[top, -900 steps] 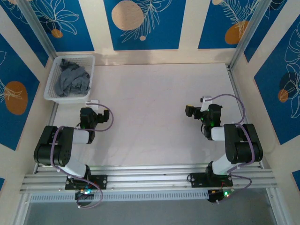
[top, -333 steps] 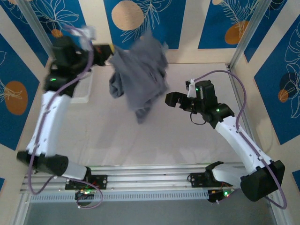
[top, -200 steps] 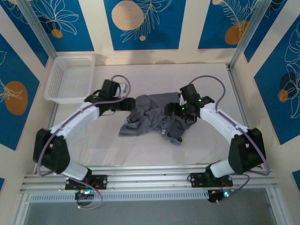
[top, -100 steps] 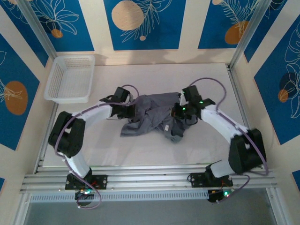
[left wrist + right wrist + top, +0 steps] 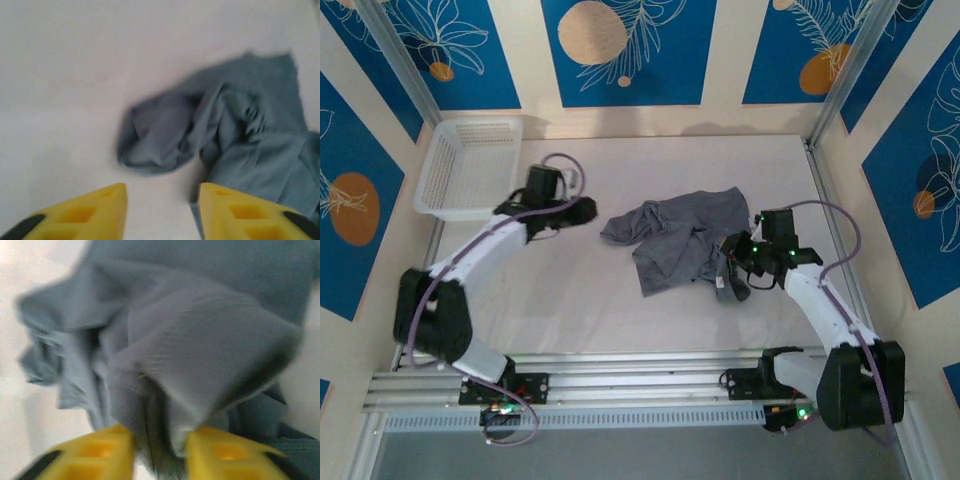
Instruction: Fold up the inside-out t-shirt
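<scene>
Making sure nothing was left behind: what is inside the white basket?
The basket shows only its bare mesh floor; the t-shirt lies out on the table. The near wall may hide a thin strip.

The t-shirt [image 5: 675,240] is matt creased cloth, the table [image 5: 620,170] smooth, the basket [image 5: 430,170] plastic mesh.

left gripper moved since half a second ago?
Yes. The left gripper pulled back from the t-shirt, toward the white basket at far left.
</scene>
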Action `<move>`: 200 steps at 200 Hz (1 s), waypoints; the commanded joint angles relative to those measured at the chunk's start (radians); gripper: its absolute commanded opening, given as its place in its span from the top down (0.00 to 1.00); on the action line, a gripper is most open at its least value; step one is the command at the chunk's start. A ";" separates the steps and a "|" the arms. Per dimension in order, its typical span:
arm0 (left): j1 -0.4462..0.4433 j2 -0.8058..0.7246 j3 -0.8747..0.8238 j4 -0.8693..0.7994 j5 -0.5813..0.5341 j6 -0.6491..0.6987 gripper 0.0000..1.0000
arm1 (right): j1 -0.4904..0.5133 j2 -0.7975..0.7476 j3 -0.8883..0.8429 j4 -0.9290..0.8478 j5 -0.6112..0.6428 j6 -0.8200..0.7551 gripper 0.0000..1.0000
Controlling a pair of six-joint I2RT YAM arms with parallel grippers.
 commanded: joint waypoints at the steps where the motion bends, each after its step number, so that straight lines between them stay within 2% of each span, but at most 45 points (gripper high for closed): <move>1: -0.083 0.091 -0.025 -0.013 -0.018 -0.011 0.48 | 0.007 -0.043 0.062 -0.123 0.061 0.059 0.54; 17: -0.085 0.127 -0.036 0.017 -0.067 -0.040 0.44 | 0.073 -0.092 0.116 -0.106 0.105 -0.011 0.52; 38: -0.083 0.175 -0.012 0.033 -0.118 -0.024 0.41 | 0.309 -0.082 0.194 -0.086 0.325 -0.152 0.52; 54: -0.075 0.241 0.034 0.029 -0.118 -0.014 0.40 | 0.426 0.020 0.239 -0.063 0.295 -0.187 0.48; 70: -0.070 0.298 0.078 0.037 -0.104 -0.018 0.38 | 0.488 0.161 0.284 -0.072 0.250 -0.168 0.42; 88: -0.068 0.345 0.115 0.055 -0.097 -0.027 0.37 | 0.529 0.328 0.348 -0.138 0.340 -0.133 0.28; 101: -0.066 0.377 0.134 0.080 -0.078 -0.041 0.37 | 0.529 0.416 0.375 -0.136 0.315 -0.132 0.25; 110: -0.066 0.401 0.148 0.093 -0.063 -0.055 0.40 | 0.527 0.471 0.386 -0.114 0.262 -0.135 0.26; 117: -0.066 0.416 0.159 0.099 -0.050 -0.064 0.47 | 0.525 0.508 0.394 -0.095 0.215 -0.137 0.29; 126: -0.066 0.428 0.170 0.102 -0.036 -0.071 0.65 | 0.523 0.550 0.413 -0.096 0.190 -0.132 0.40; 134: -0.064 0.424 0.176 0.102 -0.032 -0.072 0.84 | 0.521 0.576 0.439 -0.119 0.196 -0.129 0.61; 142: -0.063 0.404 0.175 0.096 -0.033 -0.062 1.00 | 0.518 0.579 0.464 -0.143 0.214 -0.130 0.89; 147: -0.058 0.385 0.173 0.086 -0.034 -0.054 1.00 | 0.515 0.571 0.477 -0.155 0.220 -0.136 1.00; 178: 0.009 0.162 0.168 0.000 -0.017 -0.002 1.00 | 0.492 0.359 0.521 -0.152 0.242 -0.200 1.00; 200: 0.082 -0.052 0.268 -0.144 -0.046 0.066 1.00 | 0.432 0.142 0.571 -0.150 0.305 -0.262 1.00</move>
